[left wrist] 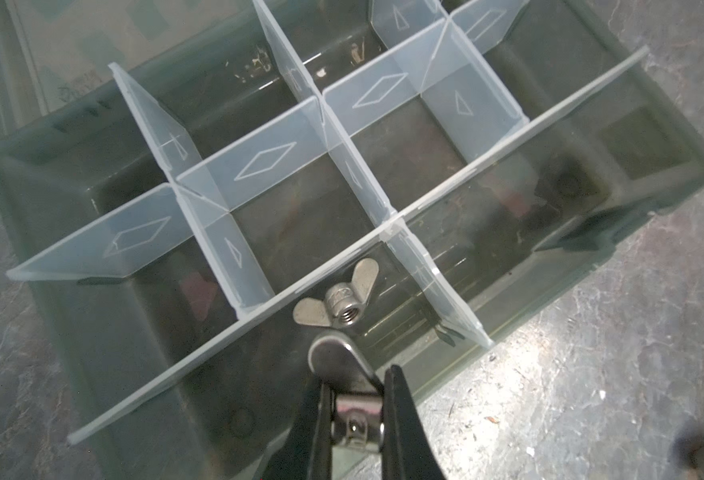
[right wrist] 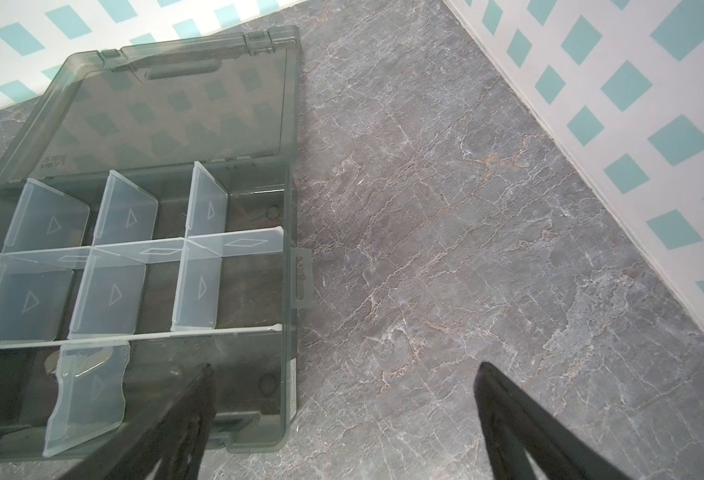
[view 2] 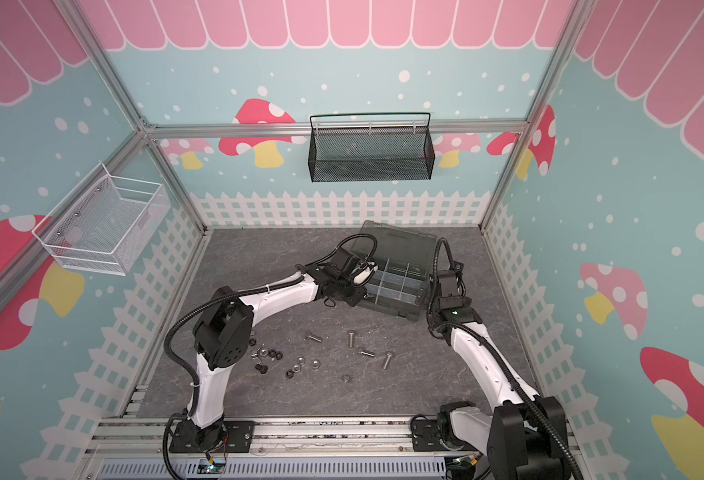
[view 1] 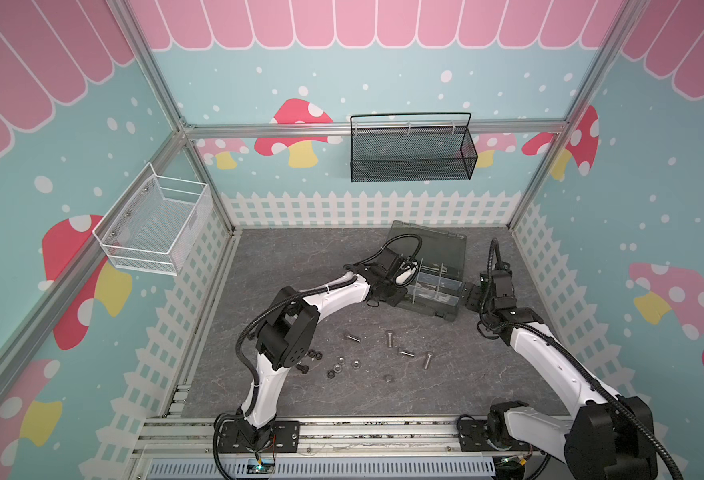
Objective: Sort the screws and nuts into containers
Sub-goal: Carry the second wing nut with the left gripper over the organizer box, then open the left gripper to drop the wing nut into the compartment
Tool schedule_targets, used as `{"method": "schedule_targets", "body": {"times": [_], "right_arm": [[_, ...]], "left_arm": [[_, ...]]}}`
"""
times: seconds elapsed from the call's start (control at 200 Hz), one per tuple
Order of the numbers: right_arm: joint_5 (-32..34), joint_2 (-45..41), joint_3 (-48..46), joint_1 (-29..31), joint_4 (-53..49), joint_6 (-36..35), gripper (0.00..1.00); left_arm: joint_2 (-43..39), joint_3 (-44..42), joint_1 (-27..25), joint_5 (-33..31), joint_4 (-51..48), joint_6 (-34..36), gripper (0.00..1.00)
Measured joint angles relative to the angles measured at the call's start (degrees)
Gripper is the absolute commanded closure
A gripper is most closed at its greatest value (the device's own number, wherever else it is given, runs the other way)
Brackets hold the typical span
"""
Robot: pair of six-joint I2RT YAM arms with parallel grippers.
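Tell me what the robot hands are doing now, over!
Left gripper shut on wing nut, above organizer box. Right gripper open, beside box. Another wing nut already inside. Nothing blocking the drop.

A black mesh metal basket (view 1: 412, 168) and a white wire basket (view 1: 132, 226) hang on the walls above the grey stone-patterned worktop (view 1: 292, 266).

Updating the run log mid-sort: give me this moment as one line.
left gripper: shut on wing nut over organizer box | right gripper: open beside box | in box: second wing nut | table: loose screws, nuts
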Motion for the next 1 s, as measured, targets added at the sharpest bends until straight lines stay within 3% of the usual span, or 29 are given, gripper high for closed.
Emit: {"method": "schedule_targets", "body": {"times": [0.35, 0.785, 0.996], "right_arm": [[-0.2, -2.0, 0.0, 0.0, 0.0, 0.0, 0.02], [0.0, -1.9, 0.0, 0.0, 0.0, -0.2, 0.02], [-0.1, -1.0, 0.0, 0.0, 0.4, -0.2, 0.02]], "left_arm": [[0.8, 2.0, 0.0, -0.6, 0.0, 4.7, 0.73], [3.3, 4.5, 0.0, -2.8, -1.4, 5.9, 0.72], [3.2, 4.5, 0.0, -2.8, -2.2, 5.7, 0.59]]}}
